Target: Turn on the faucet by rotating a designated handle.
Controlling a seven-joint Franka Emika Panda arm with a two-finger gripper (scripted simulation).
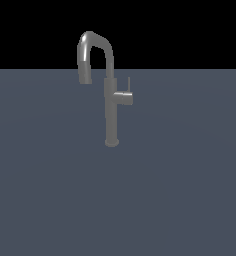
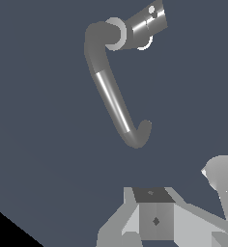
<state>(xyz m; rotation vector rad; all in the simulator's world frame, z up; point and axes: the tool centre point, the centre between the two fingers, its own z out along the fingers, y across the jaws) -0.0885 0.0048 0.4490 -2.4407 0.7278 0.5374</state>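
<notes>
Here the faucet [image 2: 111,91] (handle [image 1: 128,84] upright) sits beyond the pincer [image 2: 155,219].

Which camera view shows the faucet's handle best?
The exterior view: the handle stands as a thin upright rod on a stub off the faucet column. The wrist view shows the faucet from above, the handle foreshortened at the stub's end.

A flat, matte slate-blue worktop [image 1: 50,190] fills the lower part of the exterior view, plain and unmarked. Above its far edge lies a solid black background [image 1: 190,30].
</notes>
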